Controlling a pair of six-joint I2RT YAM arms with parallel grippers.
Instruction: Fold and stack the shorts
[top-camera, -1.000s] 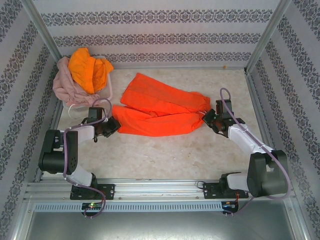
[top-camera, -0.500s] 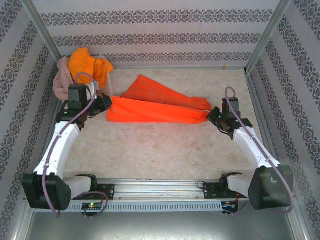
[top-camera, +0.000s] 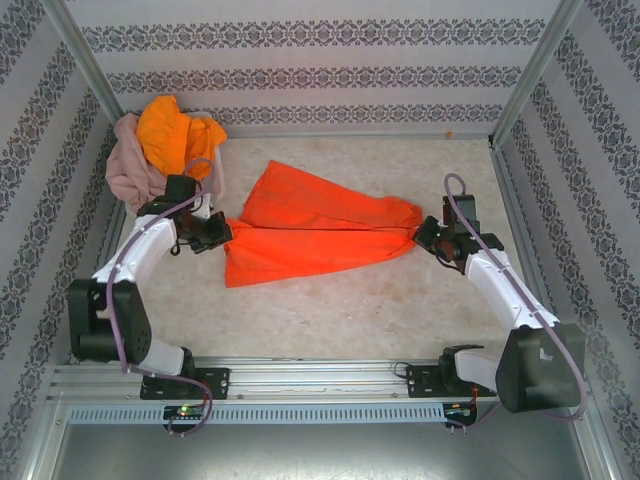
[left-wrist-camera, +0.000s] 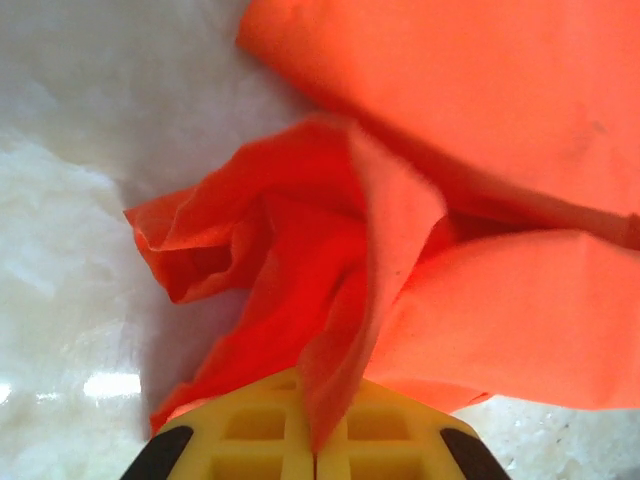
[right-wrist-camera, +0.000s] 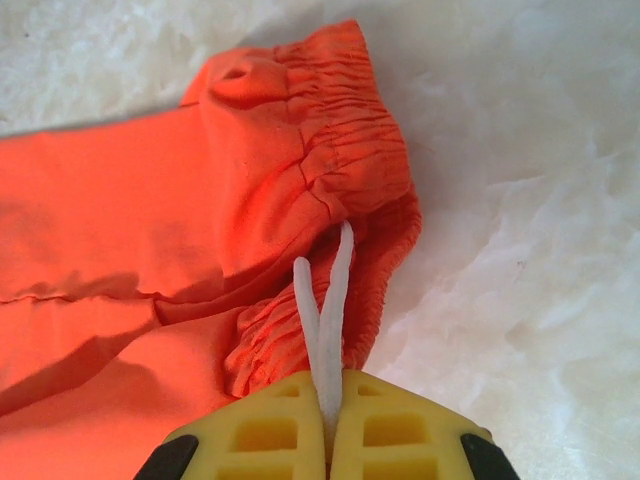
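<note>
The red-orange shorts (top-camera: 320, 225) lie stretched left to right across the middle of the table. My left gripper (top-camera: 215, 235) is shut on a bunched fold of a leg end (left-wrist-camera: 330, 300), with the cloth pinched between the yellow jaws (left-wrist-camera: 318, 395). At the right end, my right gripper (top-camera: 425, 238) (right-wrist-camera: 328, 385) is shut on the white drawstring (right-wrist-camera: 330, 300) at the gathered waistband (right-wrist-camera: 340, 130). The dusty pink shorts (top-camera: 125, 165) and the yellow-orange shorts (top-camera: 175, 130) are heaped at the back left.
A white mesh basket (top-camera: 221, 172) sits under the heap in the back left corner. Patterned walls and metal posts (top-camera: 85, 60) close in the table on three sides. Bare marbled tabletop (top-camera: 360, 310) stretches between the red-orange shorts and the arm bases.
My left gripper swung out to the back left, pulling the red-orange shorts taut, then came back forward and right. The cloth now lies wider toward the front. My right gripper barely shifted.
</note>
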